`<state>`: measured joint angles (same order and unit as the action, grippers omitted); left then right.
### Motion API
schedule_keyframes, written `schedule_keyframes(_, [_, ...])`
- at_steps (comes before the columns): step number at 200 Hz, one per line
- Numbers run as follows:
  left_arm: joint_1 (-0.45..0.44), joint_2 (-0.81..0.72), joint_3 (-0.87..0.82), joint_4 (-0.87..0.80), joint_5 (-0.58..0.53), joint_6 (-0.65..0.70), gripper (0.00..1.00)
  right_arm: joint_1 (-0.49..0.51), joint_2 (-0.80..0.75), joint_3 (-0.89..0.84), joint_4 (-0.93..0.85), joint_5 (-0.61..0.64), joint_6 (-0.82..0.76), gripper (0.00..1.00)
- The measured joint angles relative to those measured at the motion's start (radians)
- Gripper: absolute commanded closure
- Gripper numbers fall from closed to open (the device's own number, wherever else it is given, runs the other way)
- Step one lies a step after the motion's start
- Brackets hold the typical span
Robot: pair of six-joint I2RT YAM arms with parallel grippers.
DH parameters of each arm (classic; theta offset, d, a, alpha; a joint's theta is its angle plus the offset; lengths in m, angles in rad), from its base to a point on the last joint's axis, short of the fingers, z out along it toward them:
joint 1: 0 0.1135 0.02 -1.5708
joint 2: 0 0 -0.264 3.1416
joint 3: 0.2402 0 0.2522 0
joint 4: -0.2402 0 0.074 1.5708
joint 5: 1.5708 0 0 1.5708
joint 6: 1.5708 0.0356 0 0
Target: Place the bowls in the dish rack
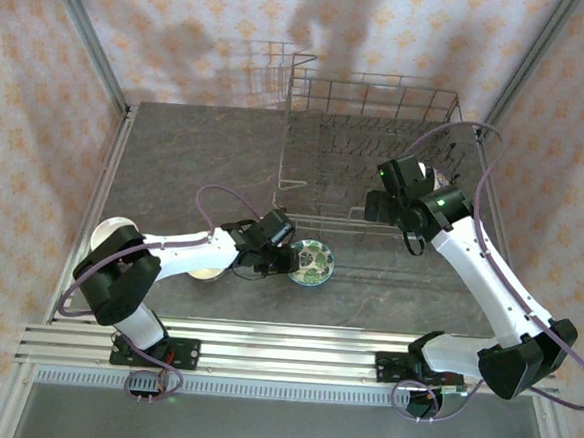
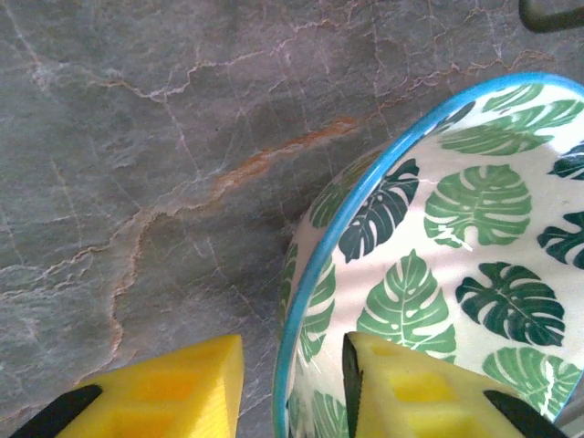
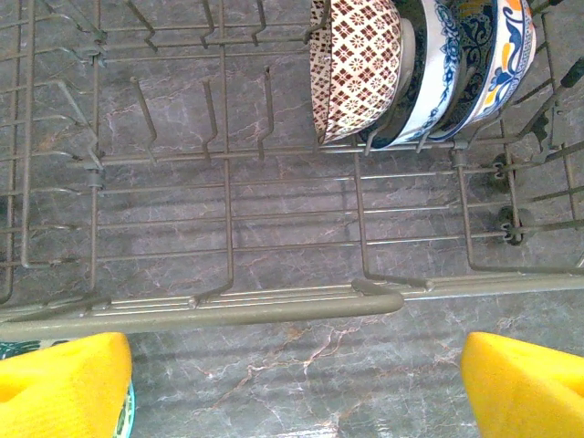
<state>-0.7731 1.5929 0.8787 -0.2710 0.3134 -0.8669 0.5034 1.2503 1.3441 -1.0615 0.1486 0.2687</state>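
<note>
A bowl with green leaves inside and a blue rim sits on the table in front of the dish rack. My left gripper straddles its near rim, one yellow finger outside and the other inside. A small gap shows on each side of the rim. Three patterned bowls stand on edge in the rack: brown-red, blue-white, and one with orange. My right gripper hangs open over the rack's front rail, with nothing in it.
A cream bowl sits at the table's left edge, and another lies partly under my left arm. The rack's left rows of tines hold nothing. Patterned walls close off the table at the back and sides.
</note>
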Motion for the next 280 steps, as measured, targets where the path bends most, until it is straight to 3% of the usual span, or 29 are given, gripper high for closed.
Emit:
schedule_keyframes(82, [-0.027, -0.014, -0.001, -0.013, -0.011, -0.005, 0.83, 0.000, 0.000, -0.017, 0.001, -0.021, 0.001, 0.08])
schedule_keyframes(137, [-0.047, -0.162, -0.012, -0.099, -0.054, -0.016, 0.95, 0.000, 0.000, -0.016, 0.009, -0.151, 0.008, 0.08])
schedule_keyframes(213, [-0.046, -0.310, -0.023, -0.183, -0.117, -0.003, 0.99, 0.000, 0.000, -0.016, 0.034, -0.258, 0.011, 0.12])
schedule_keyframes(280, [-0.046, -0.557, 0.011, -0.364, -0.235, 0.071, 1.00, 0.000, 0.057, 0.038, 0.077, -0.460, 0.002, 0.28])
